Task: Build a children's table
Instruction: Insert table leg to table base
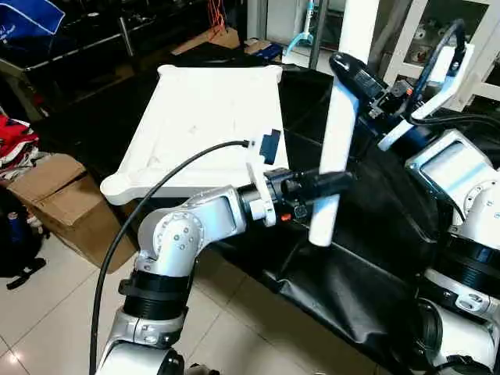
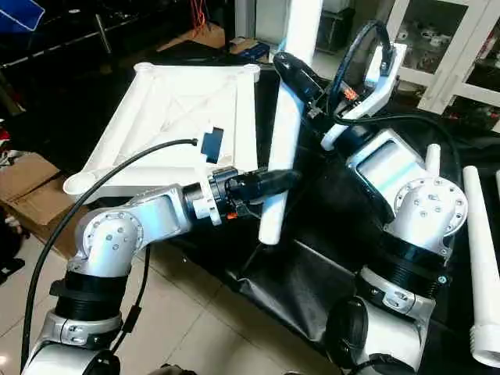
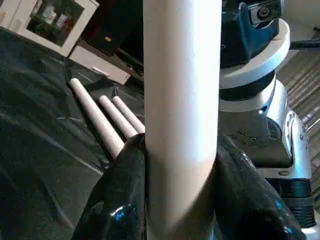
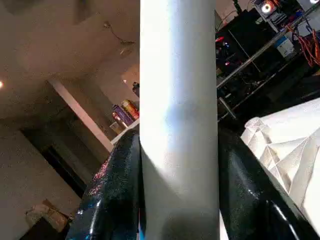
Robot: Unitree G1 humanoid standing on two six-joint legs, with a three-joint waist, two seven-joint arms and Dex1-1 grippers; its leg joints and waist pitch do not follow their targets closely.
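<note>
- Long white tubular leg (image 1: 337, 148) stands near-upright just beside the white square plastic tabletop (image 1: 199, 129).
- Left gripper (image 1: 332, 184) clamps its lower part.
- Right gripper (image 2: 291, 74) grips higher up.

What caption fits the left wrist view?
Left hand closed on upright white table leg; spare legs lie behind.

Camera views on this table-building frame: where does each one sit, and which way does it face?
Head pair: looks down over silver forearms at the white square plastic tabletop.
Left wrist: along the left tool, toward spare white legs on black sheet.
Right wrist: along the right tool, up toward the ceiling.
Shared: the white tubular leg, clamped by both tools.
</note>
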